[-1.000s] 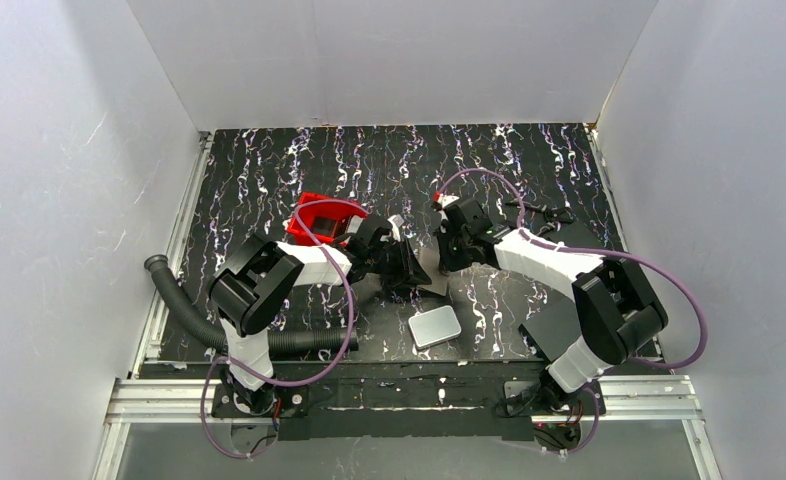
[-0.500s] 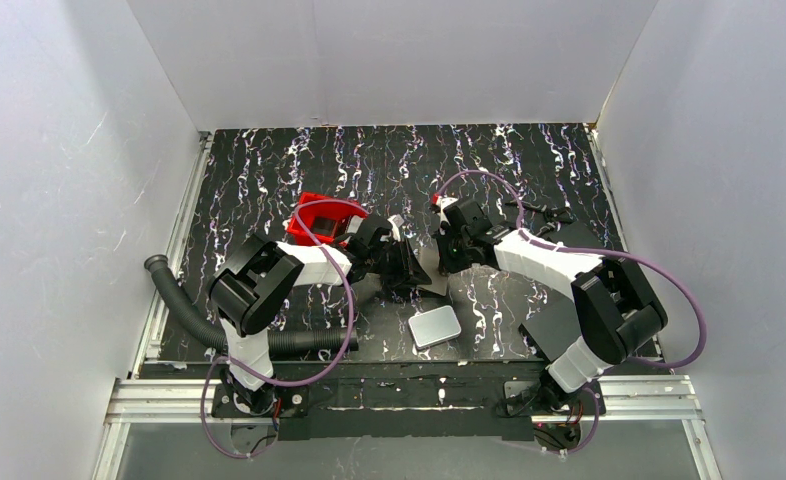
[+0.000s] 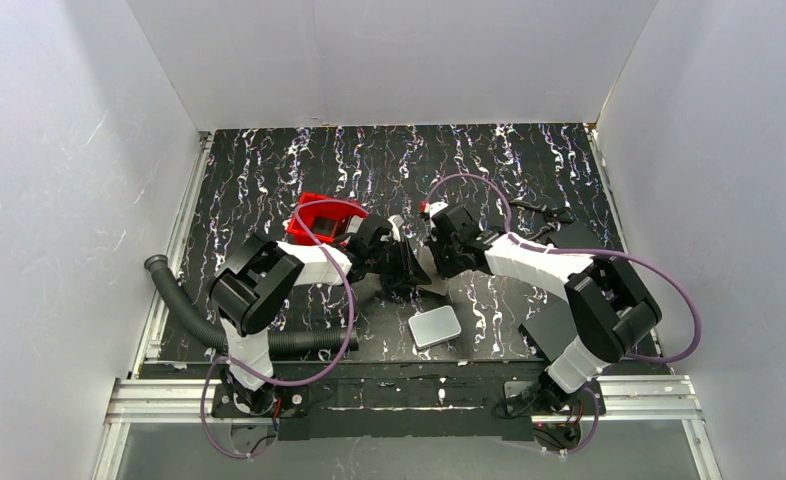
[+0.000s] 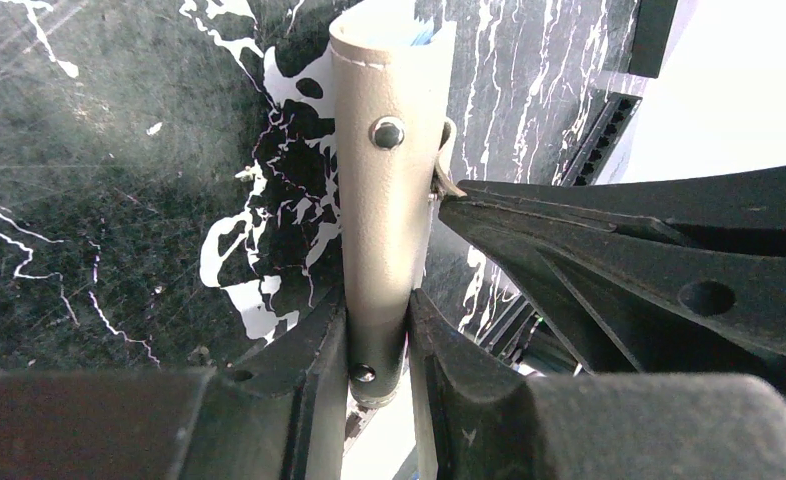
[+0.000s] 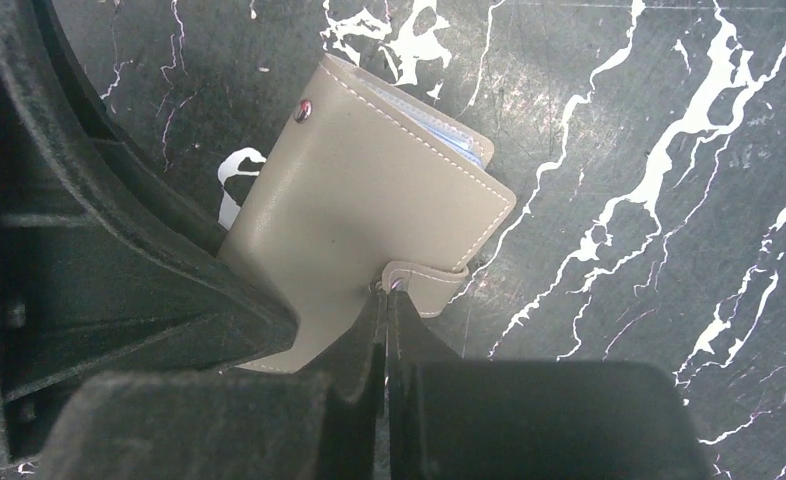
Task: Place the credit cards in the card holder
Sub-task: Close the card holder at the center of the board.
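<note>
so the left gripper [image 4: 377, 305] has its jaws only a little apart, clamped on the lower edge of the card holder [image 4: 384, 200], which stands edge-on between the two fingers with its snap stud [image 4: 387, 132] facing the camera. right gripper [image 5: 387, 300] is pinched fully closed on the little strap tab [image 5: 431, 280] sticking off the holder's side, fingertips basically meeting on it. in the right wrist view the holder is a beige folded pouch, tilted, and a sliver of the pale blue credit cards [image 5: 456, 138] peeks out of its top edge, tucked inside the fold. can't tell if the holder touches the table [image 3: 369, 165] or hangs just above it. from the top camera both arms meet near the middle of the black marbled table, the red tray [image 3: 319, 213] sits just behind the left wrist, and a white rounded slab [image 3: 435, 327] lies nearer the bases, apart from both grippers
</note>
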`<state>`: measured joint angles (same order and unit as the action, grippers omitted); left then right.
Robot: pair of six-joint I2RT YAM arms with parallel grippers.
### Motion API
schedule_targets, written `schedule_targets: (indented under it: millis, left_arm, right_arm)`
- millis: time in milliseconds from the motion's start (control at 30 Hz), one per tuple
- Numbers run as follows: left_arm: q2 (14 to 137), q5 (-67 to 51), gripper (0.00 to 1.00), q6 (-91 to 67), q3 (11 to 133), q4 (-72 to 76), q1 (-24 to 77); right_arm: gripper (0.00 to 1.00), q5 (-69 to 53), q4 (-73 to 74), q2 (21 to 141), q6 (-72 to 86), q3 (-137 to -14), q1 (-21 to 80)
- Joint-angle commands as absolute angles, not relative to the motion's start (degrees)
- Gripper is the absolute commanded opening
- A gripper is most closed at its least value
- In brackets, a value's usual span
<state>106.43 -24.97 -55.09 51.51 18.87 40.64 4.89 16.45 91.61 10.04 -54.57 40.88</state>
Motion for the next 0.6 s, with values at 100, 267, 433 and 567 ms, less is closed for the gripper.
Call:
schedule_targets:
  millis: [100,267,433,567]
  left_arm:
    - [107.9,-24.5,0.0,-53.4,52.0,15.3,41.2]
    - [107.5,-25.0,0.0,-53.0,51.4,15.3,41.2]
    - [108.5,-27.1,0.0,-52.6,51.9,15.6,41.2]
    - [109.3,-28.8,0.0,-52.7,51.9,16.6,41.2]
  right_arm:
    - [0.01,-3.5,9.4,98.0,11.5,-55.4,43.2]
    - [0.01,-4.9,8.7,101.2,11.5,-57.4,42.9]
    - [0.01,-7.2,8.8,102.4,9.3,-57.7,42.9]
    - [0.01,-7.8,11.6,104.3,8.4,-61.0,42.7]
